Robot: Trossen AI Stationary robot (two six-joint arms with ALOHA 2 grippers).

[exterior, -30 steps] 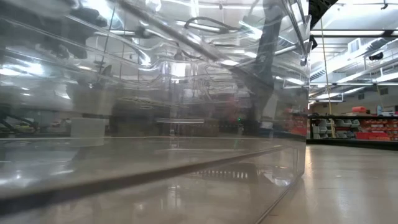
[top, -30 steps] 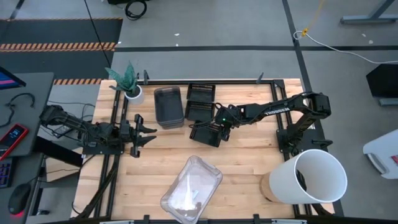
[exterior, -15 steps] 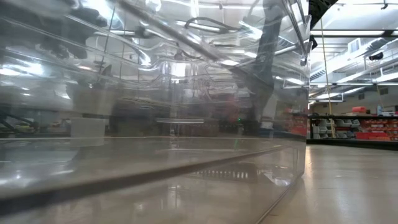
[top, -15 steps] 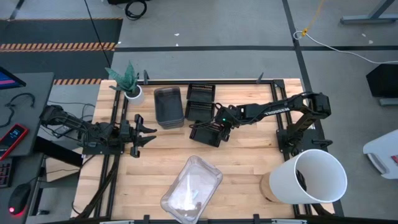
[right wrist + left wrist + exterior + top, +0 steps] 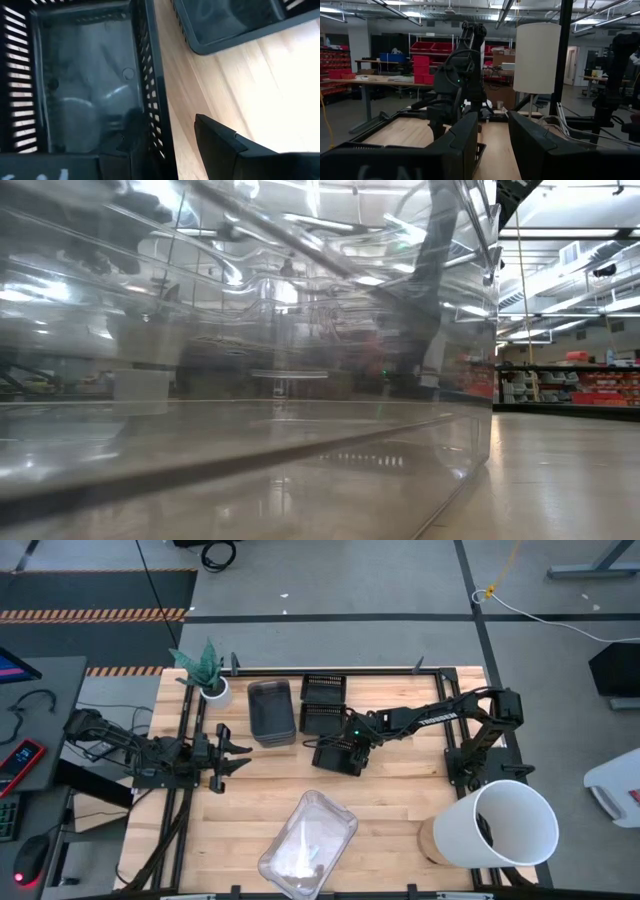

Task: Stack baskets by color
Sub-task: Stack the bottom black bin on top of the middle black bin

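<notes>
A black lattice basket (image 5: 338,755) sits on the wood at mid-table. My right gripper (image 5: 162,142) is over it, open, one finger inside the basket and one outside. Two more black baskets (image 5: 323,705) lie side by side toward the far edge, with a smoky grey basket (image 5: 271,712) to their left. A clear basket (image 5: 308,845) rests near the front edge and fills the low view (image 5: 250,380). My left gripper (image 5: 228,750) waits open at the table's left, nothing between its fingers (image 5: 492,145). My right gripper comes from above, slanting down, and straddles the black basket's lattice side wall (image 5: 152,115). Bare wood shows between the outer finger (image 5: 220,142) and the wall. Whether the inner finger (image 5: 125,150) touches the wall I cannot tell. The basket stands flat on the table.
A lamp with a big white shade (image 5: 505,825) stands at the near right corner. A small white plant pot (image 5: 212,688) stands at the far left. Black frame rails (image 5: 185,740) run along the table's sides. Bare wood lies between the clear basket and the black one.
</notes>
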